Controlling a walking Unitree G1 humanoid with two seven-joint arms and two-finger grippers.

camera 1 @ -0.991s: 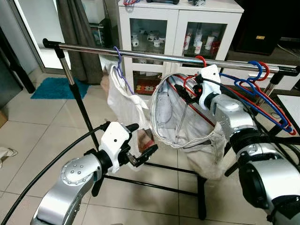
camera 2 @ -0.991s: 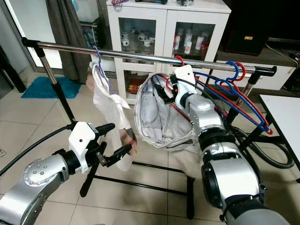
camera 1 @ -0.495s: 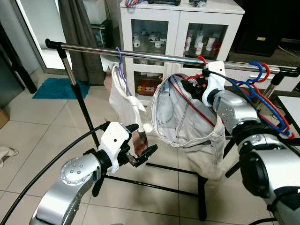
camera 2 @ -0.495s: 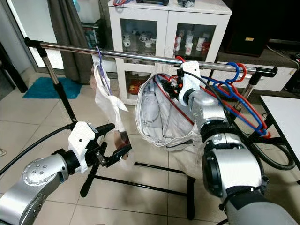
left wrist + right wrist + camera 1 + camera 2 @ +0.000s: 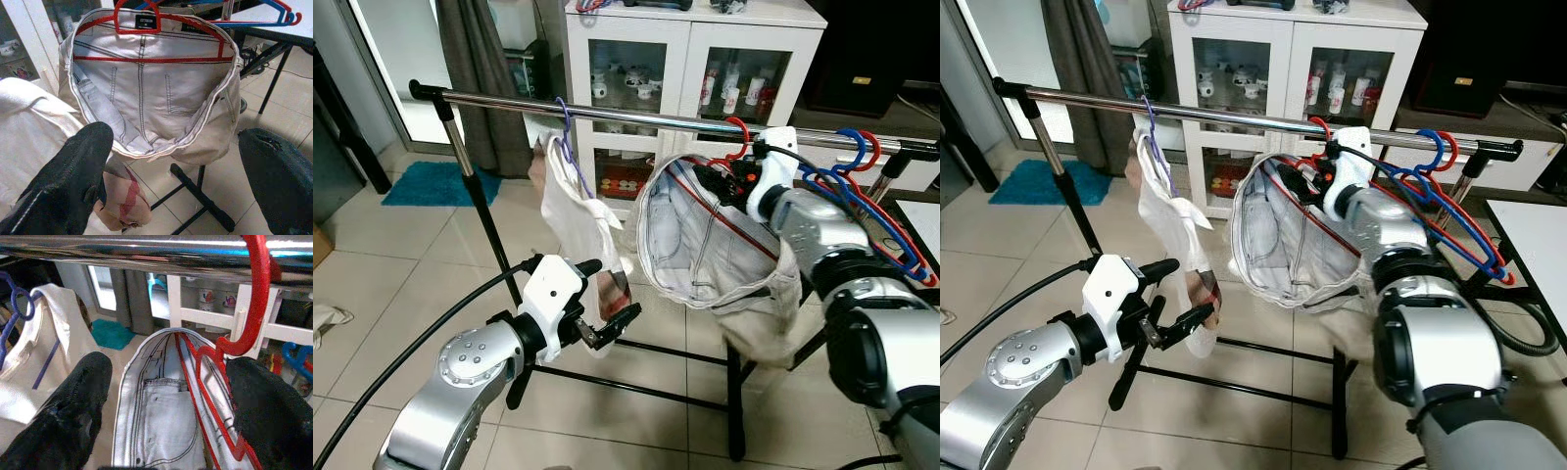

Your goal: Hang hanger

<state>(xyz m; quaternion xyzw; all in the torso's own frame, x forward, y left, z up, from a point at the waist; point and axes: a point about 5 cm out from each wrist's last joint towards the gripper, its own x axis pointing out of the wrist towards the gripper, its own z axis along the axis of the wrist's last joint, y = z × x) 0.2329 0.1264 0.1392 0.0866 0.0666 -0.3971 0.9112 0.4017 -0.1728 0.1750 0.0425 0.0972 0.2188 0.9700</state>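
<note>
A red hanger (image 5: 254,298) has its hook over the steel rail (image 5: 636,117) and carries pale grey jeans (image 5: 715,255), waistband open toward me. My right gripper (image 5: 720,181) is just below the rail at the hanger's neck. In the right wrist view my right gripper (image 5: 168,369) is open, and the red neck runs close beside one finger (image 5: 266,416). My left gripper (image 5: 607,296) is open and low in front of the rack, level with the hem of a white garment (image 5: 573,206). The left wrist view looks at the jeans (image 5: 151,98) between that gripper's spread fingers.
The white garment hangs on a purple hanger (image 5: 563,132) at the rail's left. Empty blue and red hangers (image 5: 862,181) crowd the rail's right end. A white glass-door cabinet (image 5: 685,59) stands behind the rack. A table corner (image 5: 920,215) is at the right and a teal mat (image 5: 426,181) lies far left.
My right arm has shifted to the right along the rail, and the jeans have swung right with it. The white garment has swayed slightly. The left arm has stayed put.
</note>
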